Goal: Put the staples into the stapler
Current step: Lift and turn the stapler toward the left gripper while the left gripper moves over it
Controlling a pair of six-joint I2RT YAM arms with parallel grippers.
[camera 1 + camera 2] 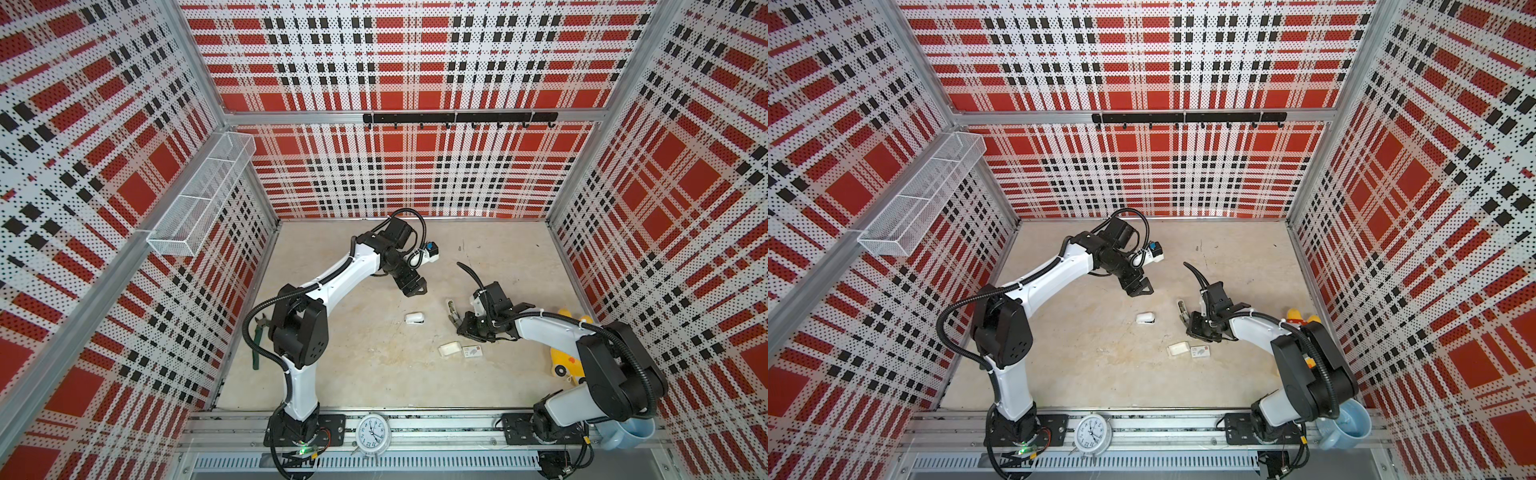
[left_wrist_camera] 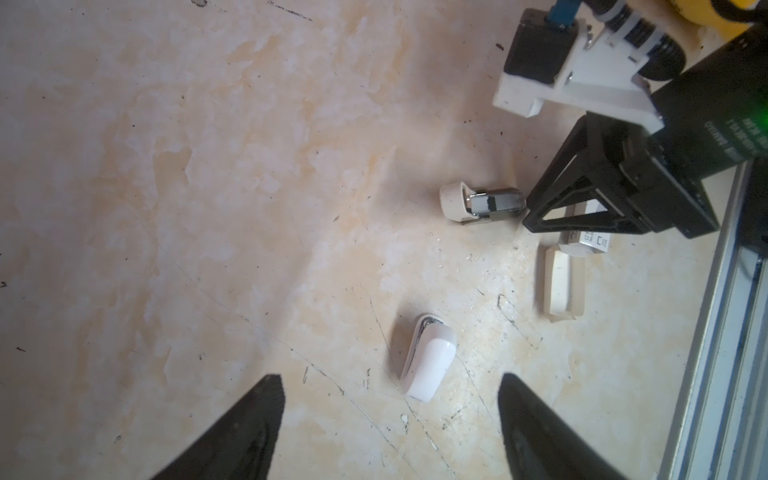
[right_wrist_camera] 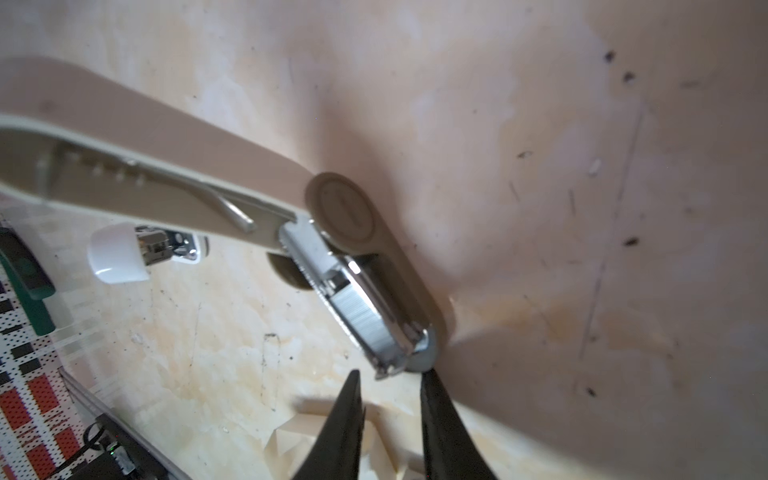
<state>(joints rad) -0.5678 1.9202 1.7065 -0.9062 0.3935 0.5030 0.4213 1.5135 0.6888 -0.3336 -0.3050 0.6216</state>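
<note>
Sitting in the metal channel of the open stapler (image 3: 353, 212), the staples (image 3: 361, 320) lie just off the right pincer (image 3: 390, 374), whose tips stand narrowly apart. The left pincer (image 2: 390, 376) hangs wide apart above the desk (image 2: 208, 208). Print on the box sleeve (image 2: 590, 243) is too blurred to read.

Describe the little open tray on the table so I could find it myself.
On the beige table, look just nearer the robot's bases than the right gripper. The white cardboard tray lies there beside a printed box sleeve; unlike the sleeve, it is plain and open-topped, with nothing showing inside.
</note>
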